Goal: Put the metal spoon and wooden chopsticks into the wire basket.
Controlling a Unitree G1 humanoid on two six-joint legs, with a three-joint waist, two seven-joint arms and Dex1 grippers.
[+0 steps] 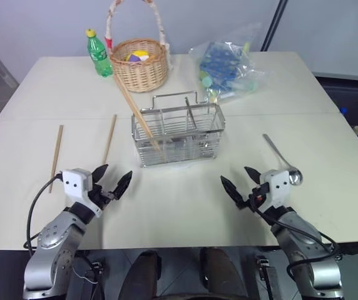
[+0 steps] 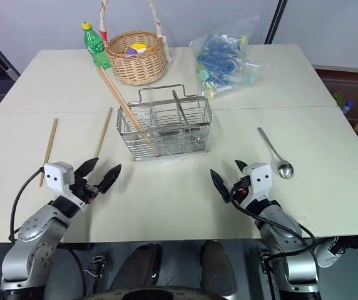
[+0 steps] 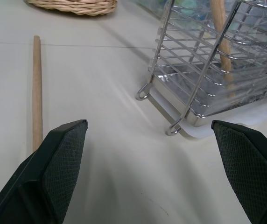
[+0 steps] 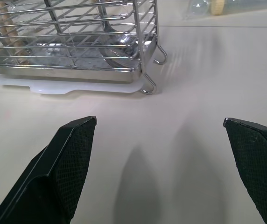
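Two wooden chopsticks (image 1: 82,150) lie just beyond the open, empty left end effector (image 1: 112,180); the metal spoon (image 1: 281,159) lies beside the open right end effector (image 1: 241,181).

four wooden chopsticks (image 1: 56,157) are in sight: two lying on the table (image 1: 329,206), two leaning in the wire basket (image 1: 178,134). one metal spoon (image 1: 282,160) lies on the table, and one more utensil handle (image 1: 190,116) stands in the wire basket. there is one wicker basket (image 1: 140,64), one green bottle (image 1: 99,54) and one plastic bag (image 1: 226,65).
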